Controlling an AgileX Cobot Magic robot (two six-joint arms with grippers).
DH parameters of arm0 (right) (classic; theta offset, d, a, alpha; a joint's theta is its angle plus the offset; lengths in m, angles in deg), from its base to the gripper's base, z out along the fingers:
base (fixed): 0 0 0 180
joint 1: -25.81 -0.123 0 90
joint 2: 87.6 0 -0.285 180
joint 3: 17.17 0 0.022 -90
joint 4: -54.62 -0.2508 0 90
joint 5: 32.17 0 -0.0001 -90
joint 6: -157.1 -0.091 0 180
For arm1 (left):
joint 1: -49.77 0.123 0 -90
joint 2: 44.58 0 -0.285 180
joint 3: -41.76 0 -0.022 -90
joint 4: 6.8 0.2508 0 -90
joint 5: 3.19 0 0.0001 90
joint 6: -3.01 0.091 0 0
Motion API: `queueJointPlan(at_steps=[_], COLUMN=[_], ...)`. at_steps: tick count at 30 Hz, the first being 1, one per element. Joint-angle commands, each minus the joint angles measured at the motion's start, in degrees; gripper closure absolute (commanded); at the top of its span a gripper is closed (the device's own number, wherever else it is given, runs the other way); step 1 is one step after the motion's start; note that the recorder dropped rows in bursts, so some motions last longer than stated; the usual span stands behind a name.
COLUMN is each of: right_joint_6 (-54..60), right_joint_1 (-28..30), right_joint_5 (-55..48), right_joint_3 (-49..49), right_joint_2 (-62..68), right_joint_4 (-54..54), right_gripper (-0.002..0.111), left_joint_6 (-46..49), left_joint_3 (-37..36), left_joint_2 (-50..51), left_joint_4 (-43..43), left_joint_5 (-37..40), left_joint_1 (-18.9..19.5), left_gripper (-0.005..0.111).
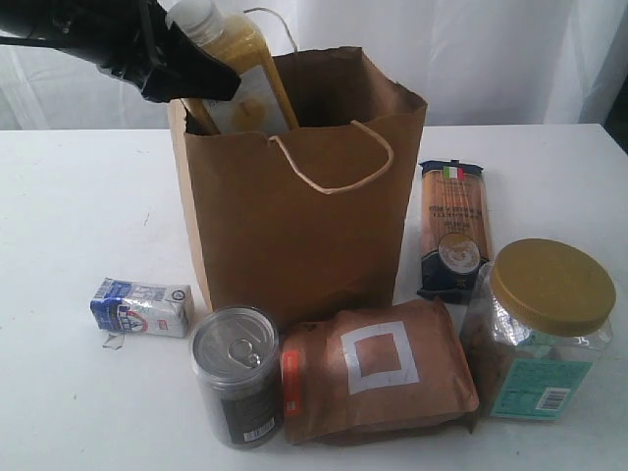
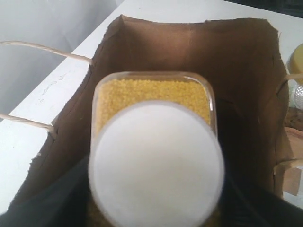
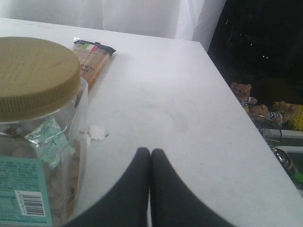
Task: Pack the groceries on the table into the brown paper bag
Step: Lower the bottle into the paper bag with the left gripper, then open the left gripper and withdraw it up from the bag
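White curtain across the back, soft folds. Off to the right a dark area. Small teddy bear sits in it, pale face, striped top. More brown plush just beside it, blurry. Yellow fuzzy thing at the edge, can't tell what. Small white scrap lying flat. Shiny metal part lower down, unclear.

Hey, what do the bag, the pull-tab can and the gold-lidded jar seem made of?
Brown paper bag: matte kraft paper, creased, ragged rim. Dark pull-tab can: shiny metal top with ring; body dark, material unclear. Gold-lidded clear jar: see-through wall with glints, probably plastic; lid matte gold, ribbed edge.
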Motion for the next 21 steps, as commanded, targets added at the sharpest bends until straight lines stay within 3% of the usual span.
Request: queueJointPlan(at_steps=[1, 7, 21], right_joint_6=[0.1, 0.1, 0.1], right_joint_1=[0.0, 0.0, 0.0], right_joint_5=[0.3, 0.3, 0.3], right_joint_3=[0.0, 0.0, 0.0], right_joint_2=[-0.3, -0.3, -0.3], right_joint_4=[0.0, 0.0, 0.0], right_gripper=[0.108, 0.108, 0.108], left_joint_6=[-0.2, -1.9, -1.5], left_joint_3=[1.0, 1.0, 1.0], left_joint_2=[-1.3, -1.3, -3.0], left_joint_4=[-4.4, -4.3, -2.2], left_joint_5=[-1.3, -3.1, -2.2], left_joint_1=[-0.3, -0.3, -0.3], left_gripper=[0.054, 0.038, 0.038])
